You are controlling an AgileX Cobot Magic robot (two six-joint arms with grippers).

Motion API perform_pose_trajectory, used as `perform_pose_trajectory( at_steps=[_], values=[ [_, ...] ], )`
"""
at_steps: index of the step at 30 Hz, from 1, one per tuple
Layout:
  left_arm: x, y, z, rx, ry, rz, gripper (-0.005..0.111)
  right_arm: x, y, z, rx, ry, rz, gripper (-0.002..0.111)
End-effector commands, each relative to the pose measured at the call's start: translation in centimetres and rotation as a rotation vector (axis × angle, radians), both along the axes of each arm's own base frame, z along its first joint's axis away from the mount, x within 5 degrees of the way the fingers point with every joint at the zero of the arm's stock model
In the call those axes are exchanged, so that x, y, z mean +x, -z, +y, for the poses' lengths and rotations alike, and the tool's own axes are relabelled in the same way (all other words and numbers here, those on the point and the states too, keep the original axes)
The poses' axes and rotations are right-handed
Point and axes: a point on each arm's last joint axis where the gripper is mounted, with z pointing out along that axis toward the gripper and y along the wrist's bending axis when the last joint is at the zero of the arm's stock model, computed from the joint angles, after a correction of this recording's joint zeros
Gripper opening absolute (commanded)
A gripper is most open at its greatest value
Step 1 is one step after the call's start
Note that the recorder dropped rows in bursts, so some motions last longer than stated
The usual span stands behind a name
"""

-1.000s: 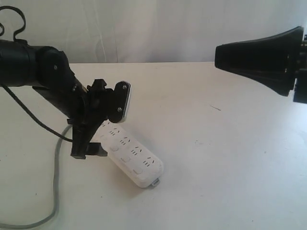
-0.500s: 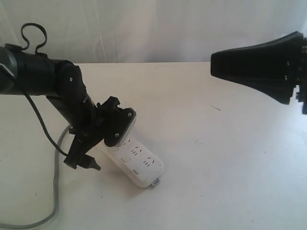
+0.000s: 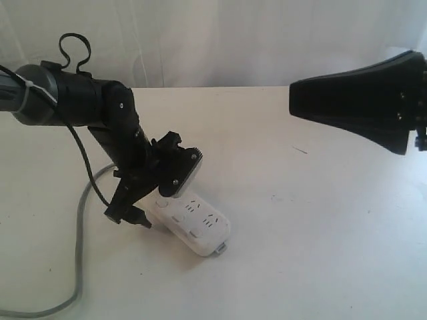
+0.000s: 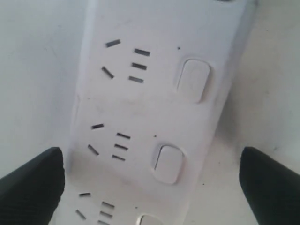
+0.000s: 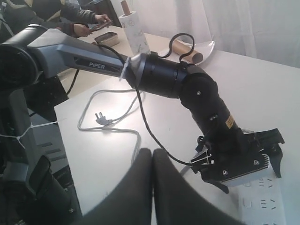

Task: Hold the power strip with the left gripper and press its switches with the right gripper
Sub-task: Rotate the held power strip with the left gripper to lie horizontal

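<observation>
While left pincer [image 3: 130, 219] hung spread astride power strip [image 3: 193, 227] lying flat on bench [image 3: 320, 233], I judged: lower square, clamp both long edges, keep clear of switches [image 4: 193, 79]. Right pincer [image 3: 297, 99], tips together, hovered well apart; good blunt point for pressing.

The left arm [image 3: 80, 103] reaches in from the left with its wrist bent steeply down, and the left gripper [image 4: 150, 180] has its two black fingers [image 4: 33, 180] spread wide apart. The right gripper [image 5: 151, 187] hangs high on the right, fingers pressed together, pointing leftward
</observation>
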Motion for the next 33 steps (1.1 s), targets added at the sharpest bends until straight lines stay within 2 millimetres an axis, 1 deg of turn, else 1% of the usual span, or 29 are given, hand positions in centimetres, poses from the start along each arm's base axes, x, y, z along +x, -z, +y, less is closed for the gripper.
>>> perform_pose_trajectory(
  at_steps=[1,4,7,9,14,17,20,24,26,30,32,33],
  values=[
    [-0.1,1.1,0.2,0.026,0.001,0.051,0.105,-0.5,-0.1,0.2,0.011,-0.034,0.006,0.0],
    [0.4,1.8,0.8,0.045,-0.018,0.05,0.105,-0.9,-0.1,0.8,0.011,-0.08,0.008,0.0],
    [1.1,1.6,1.5,0.03,-0.042,0.003,0.105,-1.1,-0.1,1.0,0.011,-0.097,0.008,0.0],
    [1.7,1.3,1.9,0.006,-0.09,-0.037,0.105,-1.1,-0.1,1.0,0.011,-0.101,0.008,0.0],
    [2.0,1.2,2.5,-0.013,-0.137,-0.03,0.105,-1.0,-0.1,1.0,0.011,-0.084,0.005,0.0],
    [2.1,1.3,3.0,-0.005,-0.128,-0.029,0.105,-0.8,-0.1,0.9,0.01,-0.067,0.002,0.0],
    [2.6,1.9,4.4,0.016,-0.115,-0.024,0.105,-0.8,-0.1,0.9,0.01,-0.064,0.001,0.0],
    [2.7,2.7,5.8,0.034,-0.09,0.036,0.105,-0.8,-0.1,0.9,0.01,-0.064,0.001,0.0],
    [2.6,3.1,6.2,0.023,-0.063,0.065,0.105,-0.8,-0.1,0.9,0.01,-0.064,0.001,0.0],
    [2.7,3.8,6.0,-0.01,-0.008,0.078,0.104,-0.8,-0.1,0.9,0.01,-0.064,0.001,0.0],
    [2.8,4.0,5.8,-0.038,-0.01,0.065,0.1,-0.8,-0.1,0.9,0.01,-0.064,0.001,0.0],
    [2.9,4.0,5.7,-0.05,-0.007,0.06,0.094,-0.8,-0.1,0.9,0.01,-0.064,0.001,0.0]
  ],
)
